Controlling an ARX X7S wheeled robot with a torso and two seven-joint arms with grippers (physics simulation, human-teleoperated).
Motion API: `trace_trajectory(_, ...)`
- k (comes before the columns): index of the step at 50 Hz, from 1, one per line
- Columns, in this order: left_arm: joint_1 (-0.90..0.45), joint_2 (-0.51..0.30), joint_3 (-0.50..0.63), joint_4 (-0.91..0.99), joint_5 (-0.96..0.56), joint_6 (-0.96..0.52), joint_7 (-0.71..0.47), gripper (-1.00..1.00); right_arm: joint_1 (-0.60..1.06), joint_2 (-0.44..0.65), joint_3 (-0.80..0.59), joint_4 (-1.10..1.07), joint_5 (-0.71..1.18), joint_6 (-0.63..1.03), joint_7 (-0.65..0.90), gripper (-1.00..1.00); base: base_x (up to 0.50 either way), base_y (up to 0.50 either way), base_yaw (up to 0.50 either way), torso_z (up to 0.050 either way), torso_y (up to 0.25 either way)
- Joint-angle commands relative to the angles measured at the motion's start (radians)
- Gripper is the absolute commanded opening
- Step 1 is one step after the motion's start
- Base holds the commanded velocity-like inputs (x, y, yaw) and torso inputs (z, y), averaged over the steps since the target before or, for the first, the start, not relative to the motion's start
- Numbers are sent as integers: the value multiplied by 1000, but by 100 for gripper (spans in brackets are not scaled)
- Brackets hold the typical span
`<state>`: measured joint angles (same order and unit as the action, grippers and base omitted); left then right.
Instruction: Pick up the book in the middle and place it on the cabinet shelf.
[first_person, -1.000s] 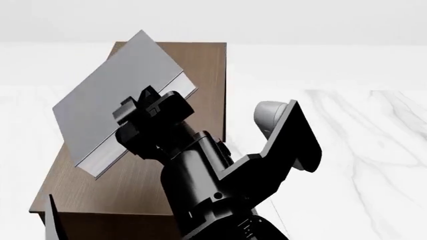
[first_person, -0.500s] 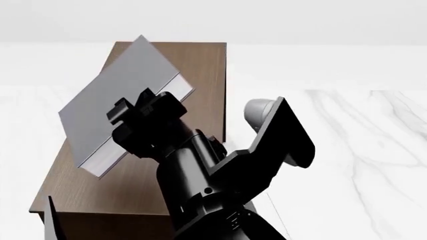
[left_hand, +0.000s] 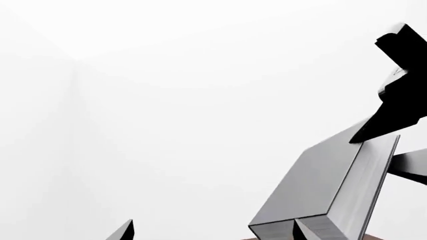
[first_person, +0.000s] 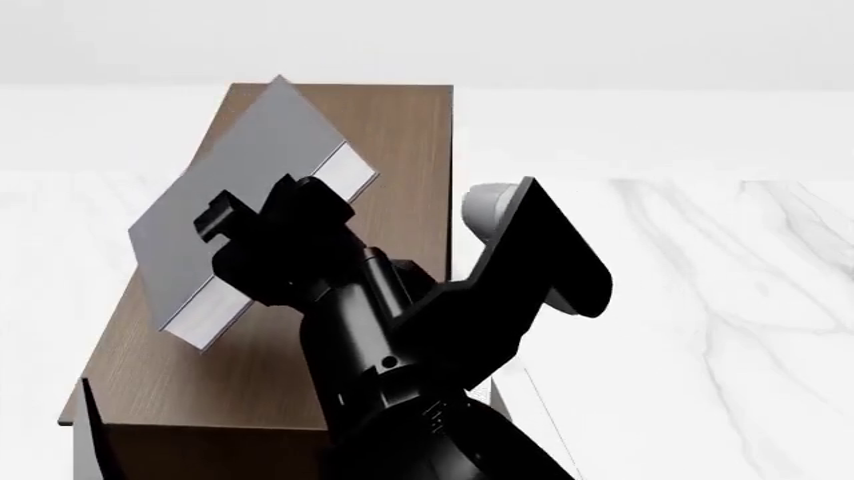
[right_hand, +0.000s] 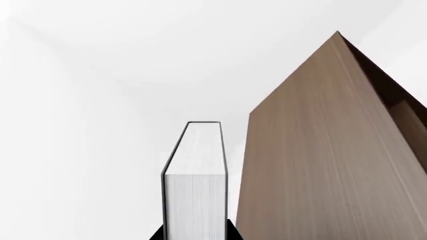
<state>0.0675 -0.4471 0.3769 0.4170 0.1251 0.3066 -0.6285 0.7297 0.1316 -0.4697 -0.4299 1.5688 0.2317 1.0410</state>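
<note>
Book (first_person: 234, 190): clamped by right gripper (first_person: 267, 245), tilted above cabinet (first_person: 387, 130) top, not resting; left gripper state indiscernible; risk: early release drops it edge-first, toppling off.

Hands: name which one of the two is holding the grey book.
The right hand. It grips the book tilted above the cabinet, while the left hand is open with nothing between its fingers.

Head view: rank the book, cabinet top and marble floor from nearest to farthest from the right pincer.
1. Book: gripped in the right pincer.
2. Cabinet top: under and behind the book.
3. Marble floor: off to the right, lower down.
</note>
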Motion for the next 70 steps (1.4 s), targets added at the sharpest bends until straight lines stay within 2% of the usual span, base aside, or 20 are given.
trace_trajectory(1, 3, 11, -29, 51, 10, -46, 26, 100, 50, -28, 16, 48, -59, -6, -62, -100, 0, 0, 0, 0, 0)
trace_trajectory(4, 3, 10, -30, 56, 8, -50, 26, 100, 56, -28, 12, 60, -62, -9, -66, -100, 0, 0, 0, 0, 0)
trace_trajectory(6, -12, 22, -12, -66, 25, 52, 3, 100, 55, -28, 6, 66, -67, -10, -71, -100, 0, 0, 0, 0, 5)
trace_trajectory(10, -20, 27, -5, -121, 32, 97, -9, 100, 48, -27, -5, 75, -73, -12, -78, -100, 0, 0, 0, 0, 0)
trace_trajectory(38, -38, 26, 6, -198, 18, 146, -20, 100, 7, -34, -45, 138, -22, -43, -114, -100, 0, 0, 0, 0, 1)
trace_trajectory(70, -46, 27, 15, -238, 3, 161, -28, 100, -28, 50, -64, 117, -61, -54, -91, -100, 0, 0, -1, 0, 0)
